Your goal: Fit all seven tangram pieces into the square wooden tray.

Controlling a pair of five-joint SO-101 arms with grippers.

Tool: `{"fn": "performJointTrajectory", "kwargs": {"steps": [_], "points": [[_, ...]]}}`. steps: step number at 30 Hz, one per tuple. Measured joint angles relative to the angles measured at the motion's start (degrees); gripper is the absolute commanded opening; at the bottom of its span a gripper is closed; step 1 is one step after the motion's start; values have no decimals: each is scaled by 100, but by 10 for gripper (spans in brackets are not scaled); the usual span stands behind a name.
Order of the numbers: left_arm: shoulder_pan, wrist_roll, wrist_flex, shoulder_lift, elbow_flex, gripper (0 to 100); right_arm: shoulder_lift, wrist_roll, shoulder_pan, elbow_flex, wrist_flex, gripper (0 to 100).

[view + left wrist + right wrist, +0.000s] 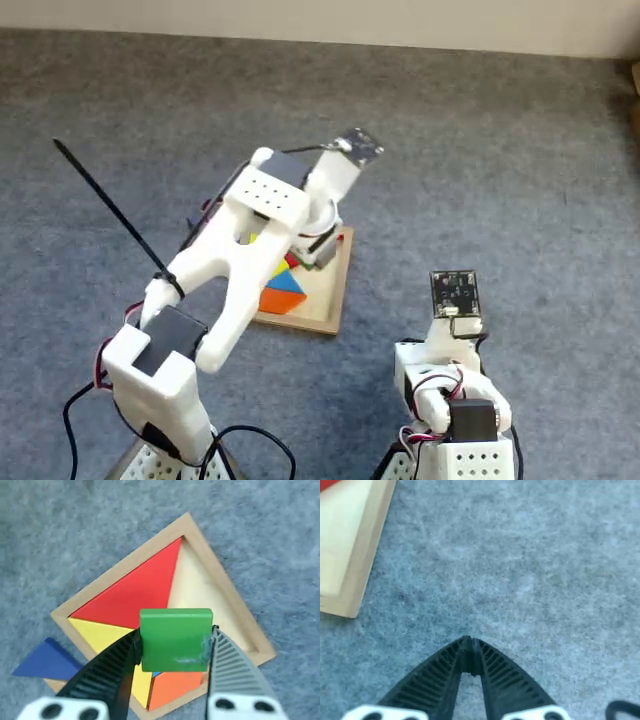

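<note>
Left tool: clenched on the green square, one finger on each opposite edge. The square hangs flat-faced above the tray, clear of the pieces below it.

Tray: mid-counter, a little left of centre, under the extended left arm.
- Seated in it: red triangle, yellow triangle, orange piece and a light blue piece just beside the orange.
- Bare wood lies alongside the red triangle, toward the tray's right rim.
- Dark blue triangle: outside, on the grey carpet at the tray's rim. Whether it touches the rim I cannot tell.

Right tool: clenched on nothing, tips together, low over the carpet near-right. A corner of the tray sits off to its left. The right arm is folded back and well apart from the work.

Step in hand, as I judge it: setting the green square into the open pocket.

Notes for doing it well:
- Carry it sideways over the bare wood first, staying high enough to clear the seated pieces.
- Turn the wrist until the square's edges run parallel to the edges it will sit against. It looks turned relative to the tray rim now.
- The gap looks bigger than the square, so choose the corner that leaves usable room for the remaining pieces, the dark blue triangle among them.
- Lower it level. A tilted corner could ride up on a neighbour or nudge it.
- Release only once the underside rests on wood, then lift straight up so the fingers don't drag it.
</note>
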Motion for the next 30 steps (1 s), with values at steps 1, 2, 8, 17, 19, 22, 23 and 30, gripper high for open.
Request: {"fn": "performJointTrajectory", "kwargs": {"steps": [1,2,8,17,19,22,23,30], "points": [[53,0,0,0,0,86,0,0,0,0,0,5],[88,0,0,0,0,77,0,0,0,0,0,5],[193,0,-519,9,563,66,0,0,0,0,0,5],[193,-35,-730,0,853,67,0,0,0,0,0,5],[185,-35,-853,0,993,68,0,0,0,0,0,5],[185,-35,-1081,0,1196,114,0,0,0,0,0,5],[193,-35,-1134,0,1213,134,0,0,0,0,0,5],[185,-35,-1187,0,1213,155,0,0,0,0,0,5]]}}
